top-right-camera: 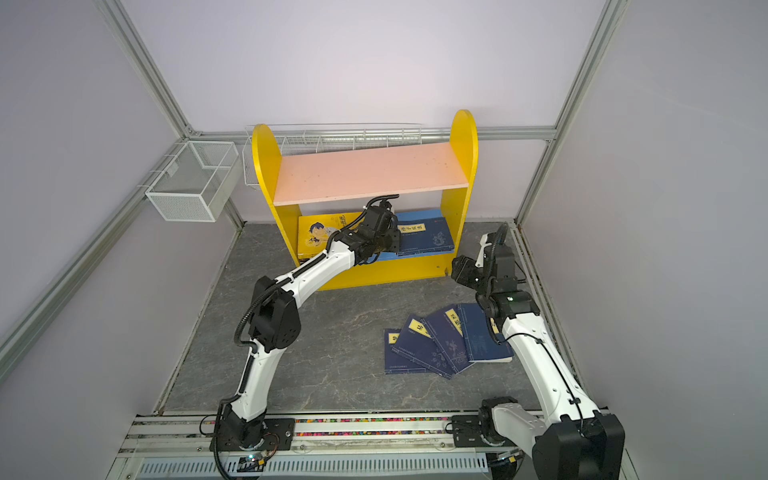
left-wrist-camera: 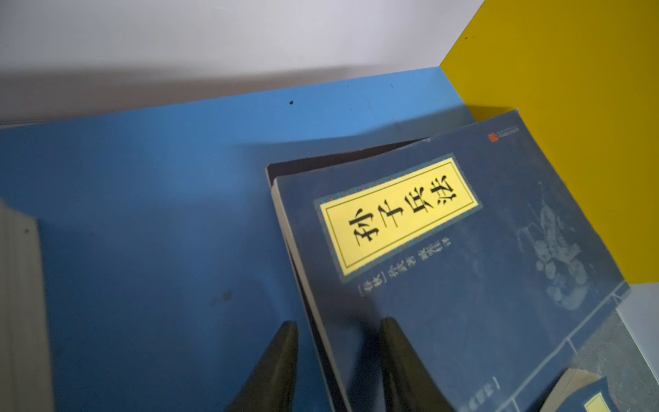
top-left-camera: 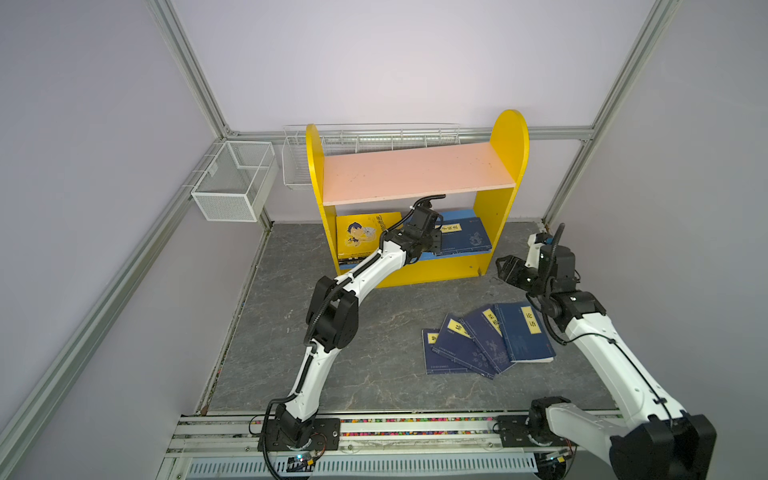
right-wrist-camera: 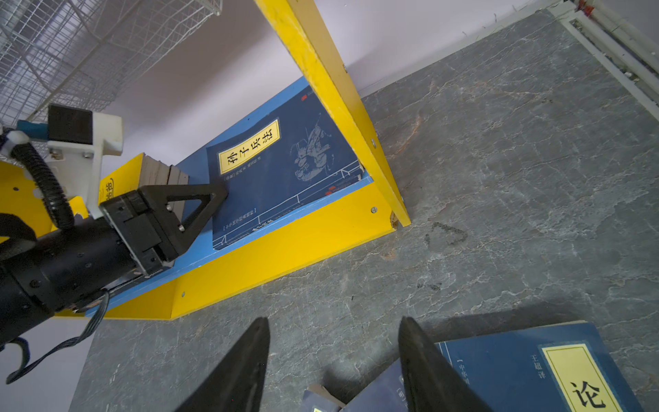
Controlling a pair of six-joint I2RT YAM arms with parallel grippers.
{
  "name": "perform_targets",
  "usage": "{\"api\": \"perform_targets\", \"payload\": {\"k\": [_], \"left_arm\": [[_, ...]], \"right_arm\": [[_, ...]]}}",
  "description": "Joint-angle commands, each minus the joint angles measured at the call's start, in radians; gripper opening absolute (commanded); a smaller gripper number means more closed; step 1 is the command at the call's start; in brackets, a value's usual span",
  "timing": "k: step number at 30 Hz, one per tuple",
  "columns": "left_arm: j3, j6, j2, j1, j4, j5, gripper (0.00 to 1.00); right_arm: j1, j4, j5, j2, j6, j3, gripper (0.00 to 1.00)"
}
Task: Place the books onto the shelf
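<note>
The shelf (top-left-camera: 415,174) (top-right-camera: 370,174) stands at the back. On its blue lower board (left-wrist-camera: 160,178) a stack of yellow books (top-left-camera: 365,237) (top-right-camera: 320,239) lies at the left. A navy book with a yellow label (top-left-camera: 465,237) (left-wrist-camera: 463,267) (right-wrist-camera: 285,160) lies tilted against the right yellow panel, with a darker book under it. My left gripper (left-wrist-camera: 338,323) (right-wrist-camera: 217,192) reaches into the shelf, open, its fingers either side of the navy book's near edge. Several navy books (top-left-camera: 490,340) (top-right-camera: 449,340) (right-wrist-camera: 535,367) lie fanned on the floor. My right gripper (top-left-camera: 505,266) (right-wrist-camera: 334,319) hangs open and empty above the floor beside them.
A white mesh basket (top-left-camera: 232,183) hangs on the left wall. A long wire basket (top-left-camera: 374,137) runs behind the shelf. The grey stone floor (top-left-camera: 353,353) spreads in front. The pink upper board carries nothing.
</note>
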Motion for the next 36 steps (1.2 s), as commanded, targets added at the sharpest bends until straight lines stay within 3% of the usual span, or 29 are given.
{"api": "perform_targets", "payload": {"k": [1,5,16,27,36], "left_arm": [[-0.098,0.033,-0.102,0.001,0.05,-0.056,0.39],[-0.221,0.047,-0.211,-0.015,0.122,-0.075,0.39],[-0.589,-0.03,-0.489,-0.029,0.24,-0.078,0.39],[-0.813,-0.116,-0.705,-0.019,0.242,-0.274,0.36],[-0.862,-0.125,-0.753,0.014,0.222,-0.278,0.36]], "right_arm": [[0.021,-0.01,-0.053,0.032,-0.048,0.019,0.6],[0.114,-0.008,-0.037,0.084,-0.076,0.046,0.57],[0.215,0.029,-0.028,0.361,-0.026,0.187,0.2],[0.24,-0.023,0.046,0.522,-0.017,0.325,0.18],[0.24,-0.05,0.068,0.599,-0.041,0.42,0.18]]}}
